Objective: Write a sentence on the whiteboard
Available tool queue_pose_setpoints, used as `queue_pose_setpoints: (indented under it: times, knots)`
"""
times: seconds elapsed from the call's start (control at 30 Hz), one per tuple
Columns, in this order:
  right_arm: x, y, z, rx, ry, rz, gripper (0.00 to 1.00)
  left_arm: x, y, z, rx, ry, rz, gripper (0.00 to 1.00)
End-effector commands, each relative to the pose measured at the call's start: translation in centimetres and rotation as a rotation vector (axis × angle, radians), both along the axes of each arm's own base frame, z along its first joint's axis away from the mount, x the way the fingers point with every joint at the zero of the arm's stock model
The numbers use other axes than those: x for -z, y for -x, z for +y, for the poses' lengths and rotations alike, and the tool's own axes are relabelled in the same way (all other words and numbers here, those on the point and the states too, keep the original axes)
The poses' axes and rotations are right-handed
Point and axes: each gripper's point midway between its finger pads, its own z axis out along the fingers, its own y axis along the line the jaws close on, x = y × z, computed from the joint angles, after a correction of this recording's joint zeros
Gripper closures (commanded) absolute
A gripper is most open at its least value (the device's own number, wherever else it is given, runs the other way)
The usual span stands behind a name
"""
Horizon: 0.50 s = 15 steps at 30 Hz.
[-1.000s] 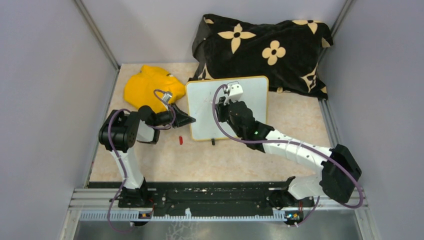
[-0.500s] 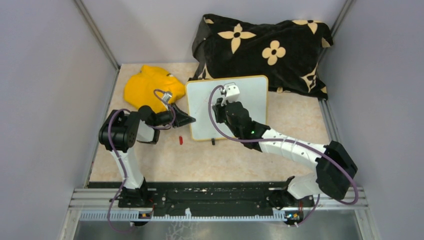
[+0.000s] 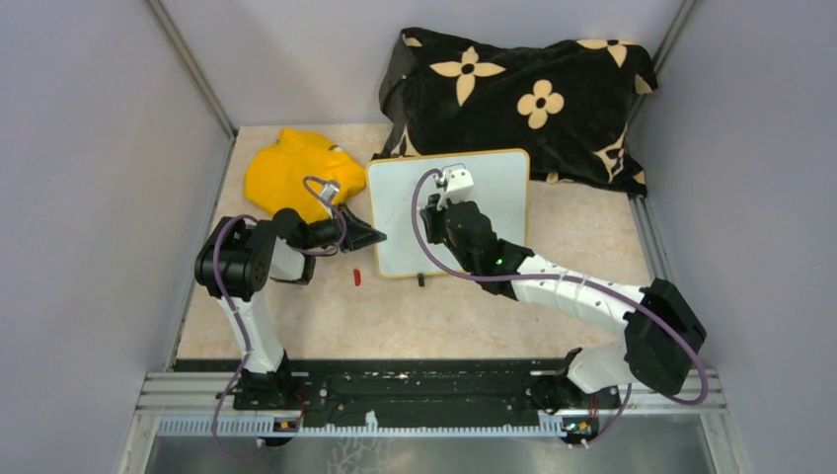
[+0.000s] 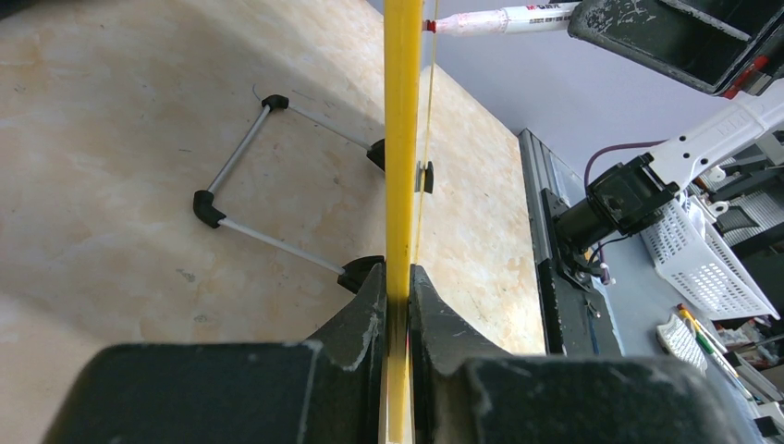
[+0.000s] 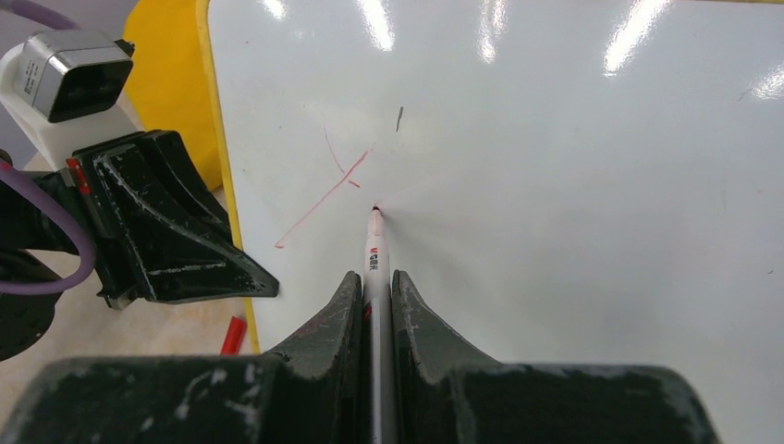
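Since our right arm (image 3: 553, 281) edged left in the last sec, we judge writing's under way: whiteboard (image 3: 503, 183), mid-surface nr the far edge, shows only first red strokes of the sentence (image 5: 324, 199). Right pincer (image 5: 374, 287) is clamped on the marker (image 5: 374, 254), tip touching the board; left pincer (image 4: 398, 277) is clamped on its left rim.

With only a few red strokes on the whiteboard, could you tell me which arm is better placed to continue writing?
Right. The right gripper is shut on the marker, its tip at the whiteboard beside the red strokes; the left gripper is clamped on the yellow rim, steadying it.
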Motion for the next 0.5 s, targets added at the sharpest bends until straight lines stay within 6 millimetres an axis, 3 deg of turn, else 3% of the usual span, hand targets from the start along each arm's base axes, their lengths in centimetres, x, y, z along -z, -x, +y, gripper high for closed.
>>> queue_pose_setpoints:
  times: [0.0,0.47]
  knots:
    - [0.0,-0.2,-1.9,0.066,0.039,-0.011,1.0,-0.3,0.4,-0.1,0.018,0.0,-0.053,1.0]
    - [-1.2,-1.0,-3.0,0.111,0.034,-0.03,1.0,-0.3,0.5,-0.3,0.026,-0.001,-0.058,1.0]
